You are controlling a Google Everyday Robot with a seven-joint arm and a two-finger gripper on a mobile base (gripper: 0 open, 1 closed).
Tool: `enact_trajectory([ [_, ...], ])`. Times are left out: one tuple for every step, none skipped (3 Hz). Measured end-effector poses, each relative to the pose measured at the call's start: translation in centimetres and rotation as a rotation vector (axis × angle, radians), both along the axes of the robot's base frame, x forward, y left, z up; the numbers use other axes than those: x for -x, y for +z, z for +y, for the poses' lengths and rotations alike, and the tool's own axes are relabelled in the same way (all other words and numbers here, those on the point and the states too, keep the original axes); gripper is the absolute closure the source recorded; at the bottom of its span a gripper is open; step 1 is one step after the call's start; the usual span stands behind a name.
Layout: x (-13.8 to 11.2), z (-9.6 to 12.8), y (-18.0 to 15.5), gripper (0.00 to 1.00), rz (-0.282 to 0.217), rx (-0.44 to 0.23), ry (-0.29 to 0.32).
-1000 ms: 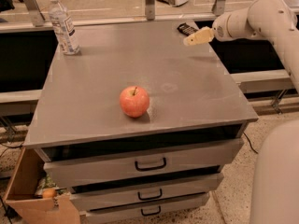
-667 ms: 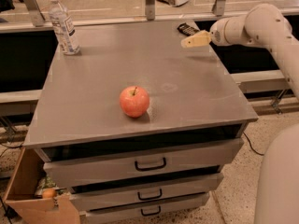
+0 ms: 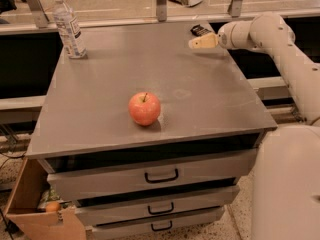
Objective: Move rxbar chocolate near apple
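Because the rxbar chocolate (image 3: 201, 30) is a thin, wrapped bar, I judge it light, fairly stiff and slick in its wrapper, best pinched across its narrow width near the middle. It lies flat on the table (image 3: 100, 99) just beyond the hand (image 3: 202, 42), close to the far edge; whether they touch is unclear. Whether the hand is clenched or released cannot be told. The apple (image 3: 144, 108) sits well apart from the hand, toward the near edge.

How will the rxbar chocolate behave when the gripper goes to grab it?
The rxbar chocolate lies flat near the far edge of the table, so a push will probably slide it rather than tip or roll it. Its low profile likely leaves little to grasp. The gripper is just beside it, on the near side.
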State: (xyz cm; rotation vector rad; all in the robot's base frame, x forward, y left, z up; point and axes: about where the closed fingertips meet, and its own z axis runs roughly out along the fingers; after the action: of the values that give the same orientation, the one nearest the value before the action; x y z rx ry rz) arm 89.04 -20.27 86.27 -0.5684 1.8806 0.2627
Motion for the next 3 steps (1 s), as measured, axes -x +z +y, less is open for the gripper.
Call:
enact_trajectory([
  [-1.9,-0.4,-0.5,0.00,-0.006,-0.002,-0.032],
  [-3.4,-0.6,-1.2,0.18,0.006,-0.008,-0.059],
  [-4.2,-0.9,-1.4,0.41,0.011,-0.024,-0.076],
])
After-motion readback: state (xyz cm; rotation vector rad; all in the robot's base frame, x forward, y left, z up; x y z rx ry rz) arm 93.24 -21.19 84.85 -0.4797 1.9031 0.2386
